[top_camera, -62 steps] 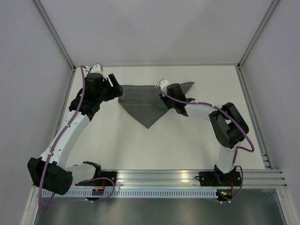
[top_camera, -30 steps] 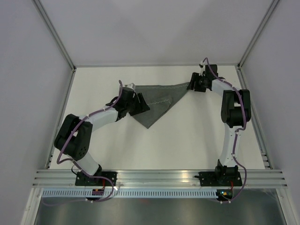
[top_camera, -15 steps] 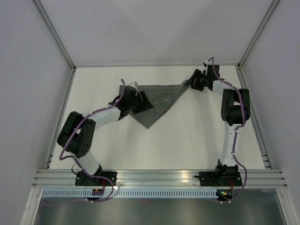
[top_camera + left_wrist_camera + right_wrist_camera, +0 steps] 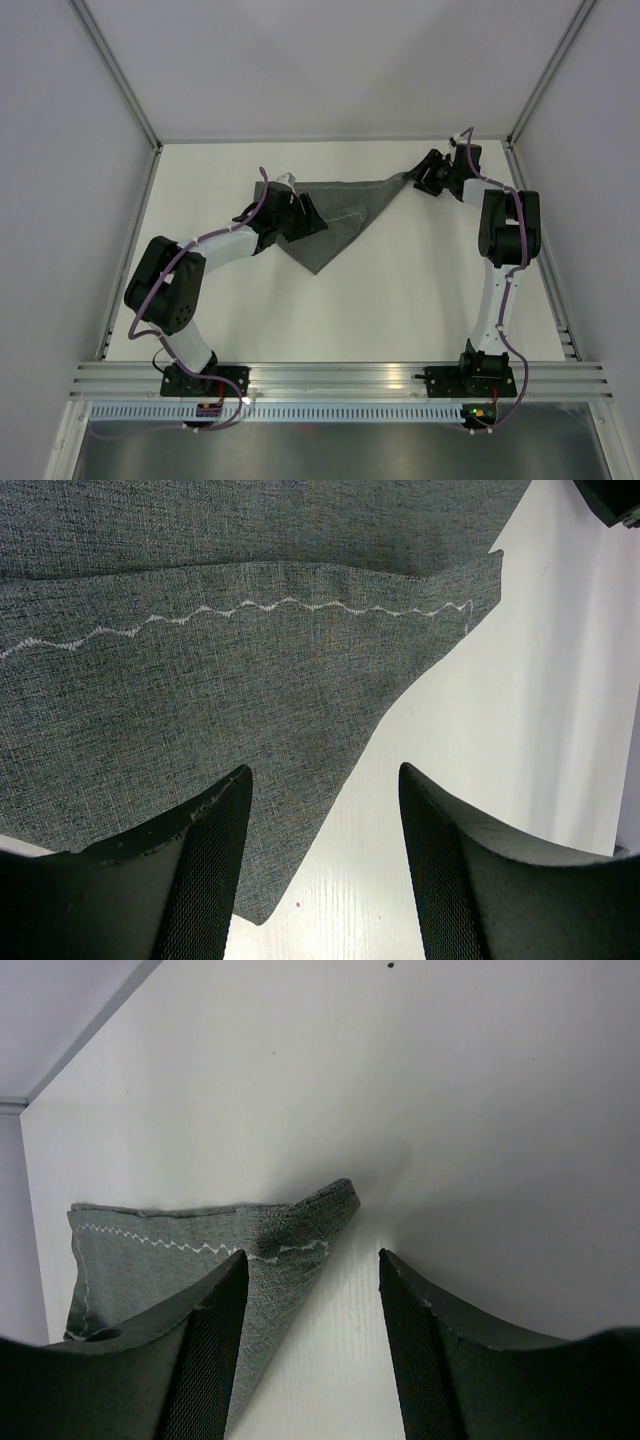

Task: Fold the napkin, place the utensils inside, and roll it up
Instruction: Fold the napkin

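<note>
We see a white table enclosed by pale walls, with grey metal posts rising at the far corners and a ribbed metal rail along the near edge, where both arms are bolted.

Left: the left gripper reaches in over the left part of the napkin, low above it. In the left wrist view its jaws are spread; one finger lies over the cloth and the other over bare table, with the napkin's slanting edge running between them. We cannot tell whether the fingers touch the fabric.

Centre: the napkin lies on the far half of the table, folded into a triangle. Its long straight edge faces the far wall and its point faces the arms' bases. The fabric is dark grey and finely woven. A thin, lighter zigzag stitch runs near the hem, and the wrist views show two layers lying one on the other.

Right: the right gripper sits at the napkin's right corner. Its jaws are spread with nothing pinched. In the right wrist view the corner's tip lies just ahead of the fingers, in line with the gap between them, and looks slightly raised off the table.
</note>
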`<action>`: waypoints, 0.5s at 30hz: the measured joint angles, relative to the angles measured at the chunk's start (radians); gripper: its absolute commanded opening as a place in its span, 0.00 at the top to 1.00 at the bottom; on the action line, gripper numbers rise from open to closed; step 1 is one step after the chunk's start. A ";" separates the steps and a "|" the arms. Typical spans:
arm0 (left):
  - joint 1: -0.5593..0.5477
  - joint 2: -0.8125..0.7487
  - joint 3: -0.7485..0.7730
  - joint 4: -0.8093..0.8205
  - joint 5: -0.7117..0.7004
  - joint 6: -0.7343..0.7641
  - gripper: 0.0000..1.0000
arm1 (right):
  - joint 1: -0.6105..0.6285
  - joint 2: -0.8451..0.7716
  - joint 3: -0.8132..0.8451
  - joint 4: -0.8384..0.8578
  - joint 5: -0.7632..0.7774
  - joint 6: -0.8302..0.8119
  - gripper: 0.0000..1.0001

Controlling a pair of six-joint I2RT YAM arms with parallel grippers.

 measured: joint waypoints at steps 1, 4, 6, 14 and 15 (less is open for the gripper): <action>0.000 0.000 0.000 0.000 0.000 0.000 0.35 | 0.000 0.000 -0.002 0.005 -0.002 0.006 0.38; -0.001 0.000 0.000 0.000 0.000 0.000 0.35 | 0.000 0.000 -0.002 0.016 -0.006 0.027 0.39; -0.002 0.000 0.000 0.000 0.000 0.000 0.35 | 0.000 0.000 -0.002 0.026 -0.010 0.037 0.40; -0.003 0.000 0.001 -0.001 0.000 0.000 0.35 | 0.000 0.003 0.000 0.031 -0.014 0.056 0.45; -0.003 0.000 0.001 -0.001 0.000 0.000 0.35 | 0.000 0.006 0.001 0.031 -0.014 0.056 0.45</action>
